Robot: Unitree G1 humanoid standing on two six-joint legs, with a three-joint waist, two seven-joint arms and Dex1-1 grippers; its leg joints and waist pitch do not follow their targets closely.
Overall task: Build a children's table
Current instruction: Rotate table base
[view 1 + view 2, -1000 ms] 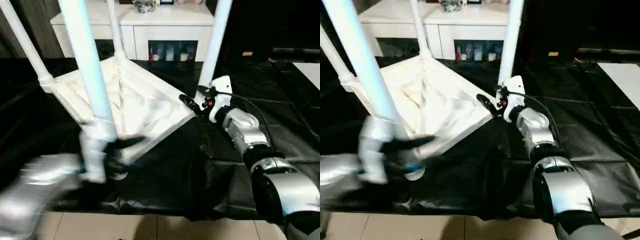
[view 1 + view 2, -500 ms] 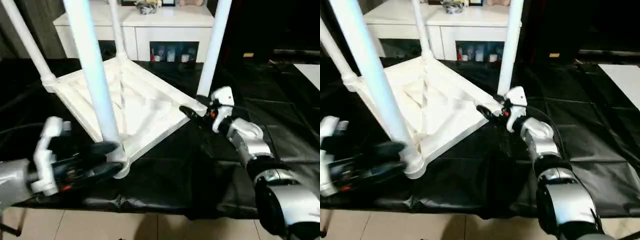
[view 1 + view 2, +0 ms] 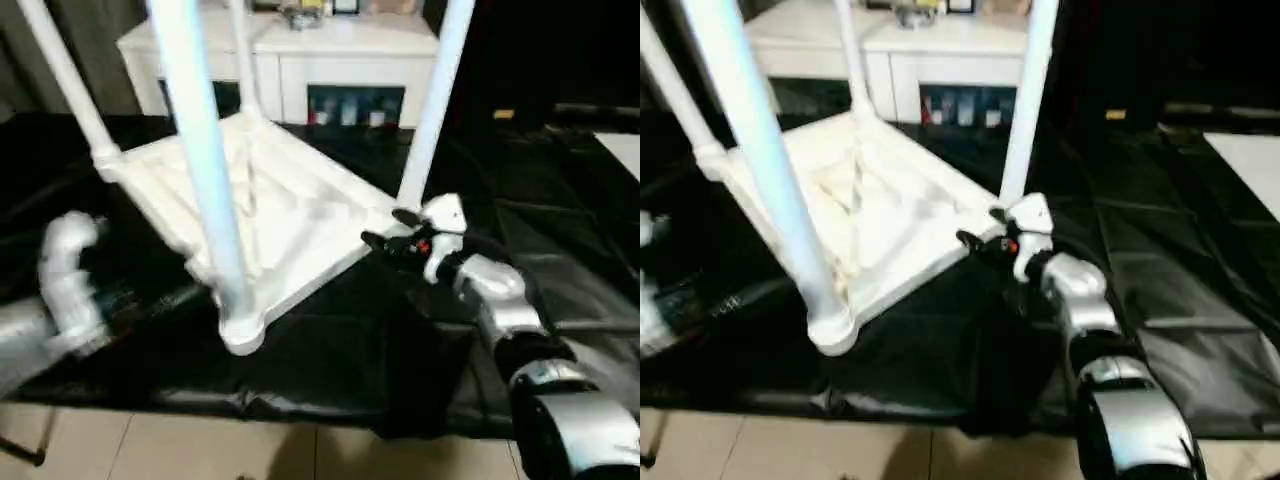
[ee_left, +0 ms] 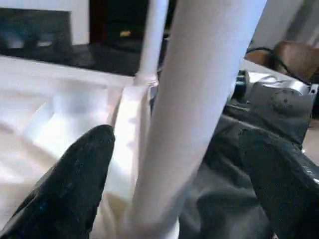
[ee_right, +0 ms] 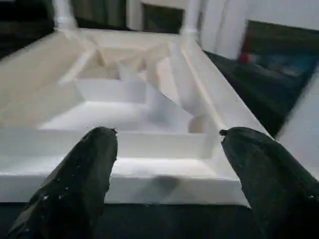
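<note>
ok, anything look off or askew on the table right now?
Nothing stands out. The table top lies upside down on the black sheet, ribs up, with all four legs standing in the corner sockets, none visibly leaning out of line. No cracks or loose parts show. Both claws sit beside it, holding nothing.

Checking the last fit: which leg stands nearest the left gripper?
The near leg, in the table's front corner socket; the left gripper points at it, open.
</note>
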